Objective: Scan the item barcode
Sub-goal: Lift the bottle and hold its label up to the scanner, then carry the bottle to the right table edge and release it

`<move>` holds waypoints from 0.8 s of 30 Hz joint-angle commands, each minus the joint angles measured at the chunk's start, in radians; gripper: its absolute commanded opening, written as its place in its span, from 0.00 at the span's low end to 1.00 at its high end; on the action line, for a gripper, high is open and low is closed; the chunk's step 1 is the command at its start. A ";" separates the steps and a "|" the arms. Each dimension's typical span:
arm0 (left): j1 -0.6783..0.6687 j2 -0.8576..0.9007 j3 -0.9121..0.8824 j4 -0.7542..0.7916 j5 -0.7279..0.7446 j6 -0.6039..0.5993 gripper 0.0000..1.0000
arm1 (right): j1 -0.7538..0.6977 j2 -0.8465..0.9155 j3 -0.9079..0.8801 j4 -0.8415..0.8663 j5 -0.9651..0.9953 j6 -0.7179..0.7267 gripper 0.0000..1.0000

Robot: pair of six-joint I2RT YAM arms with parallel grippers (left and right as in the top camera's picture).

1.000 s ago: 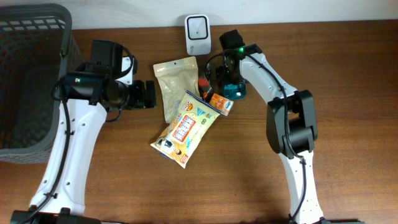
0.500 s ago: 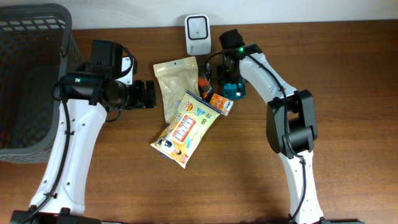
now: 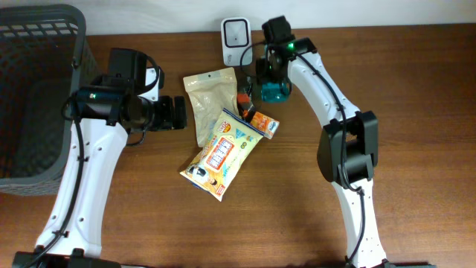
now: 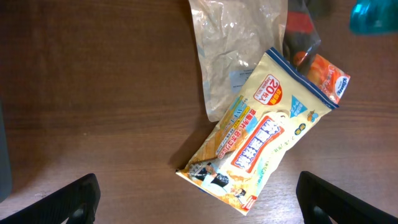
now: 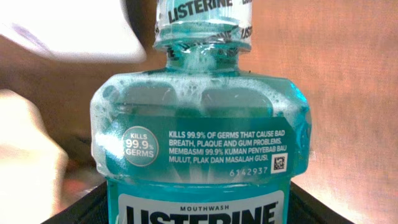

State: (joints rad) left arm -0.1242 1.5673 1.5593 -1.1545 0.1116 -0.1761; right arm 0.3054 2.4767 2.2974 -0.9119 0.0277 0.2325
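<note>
Right jaws grip the Listerine mouthwash bottle [image 3: 274,91] just rt of the white scanner [image 3: 236,33], label w/ code facing wrist cam. Left jaws wide open, well left of scanner, over bench [image 3: 416,112].

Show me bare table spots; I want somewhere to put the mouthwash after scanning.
Widest bare table lies right of the right arm; another patch sits in front of the yellow snack bag, between both arms. Crowded: from the scanner down past the beige pouch and orange packet, where the right pincer holds the mouthwash bottle.
</note>
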 commanded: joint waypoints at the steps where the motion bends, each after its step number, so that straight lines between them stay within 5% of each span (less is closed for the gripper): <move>1: -0.002 0.002 -0.004 0.002 -0.007 0.013 0.99 | -0.002 -0.019 0.079 0.081 -0.090 0.012 0.66; 6: -0.002 0.002 -0.004 0.002 -0.007 0.013 0.99 | 0.051 -0.018 0.079 0.263 -0.101 0.012 0.67; 12: -0.002 0.002 -0.004 0.002 -0.007 0.013 0.99 | 0.142 -0.016 0.079 0.427 0.121 -0.010 0.67; 24: -0.002 0.002 -0.004 0.002 -0.007 0.013 0.99 | 0.136 -0.039 0.092 0.396 0.265 -0.014 0.67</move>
State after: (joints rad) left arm -0.1242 1.5673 1.5593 -1.1542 0.1116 -0.1764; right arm 0.4522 2.4775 2.3470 -0.4995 0.1860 0.2241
